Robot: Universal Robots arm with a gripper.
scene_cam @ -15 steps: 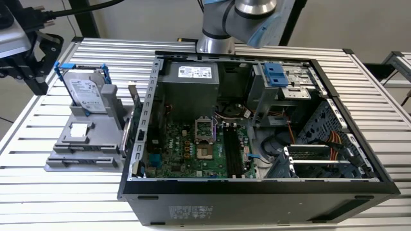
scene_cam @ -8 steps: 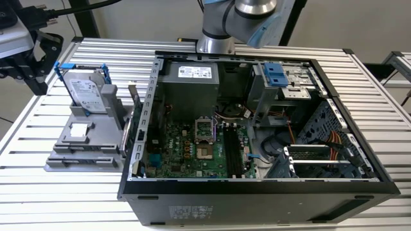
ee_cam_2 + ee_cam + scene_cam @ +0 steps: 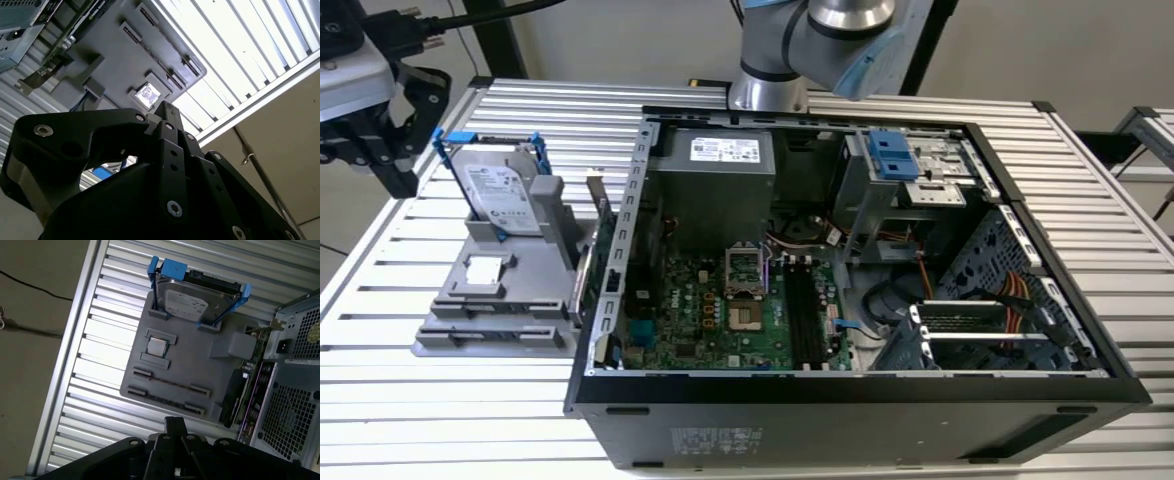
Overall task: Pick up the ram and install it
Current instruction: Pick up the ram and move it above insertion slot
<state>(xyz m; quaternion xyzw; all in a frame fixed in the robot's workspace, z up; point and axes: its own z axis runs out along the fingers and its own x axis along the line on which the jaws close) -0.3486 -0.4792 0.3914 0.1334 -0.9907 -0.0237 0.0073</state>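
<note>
First wrist view puts the gripper (image 3: 175,423) nearest, its claw pressed together on nothing, hanging near the grey holder (image 3: 195,360). What looks like the ram (image 3: 170,383) stands on edge there as a thin dark strip, clipped at both ends, probably to leave its upper edge graspable. In the exterior view the holder sits at nine o'clock of the computer case (image 3: 854,405). The ram's long axis seems to run nine-to-three, crosswise to the twelve-to-six memory slots (image 3: 803,310).
</note>
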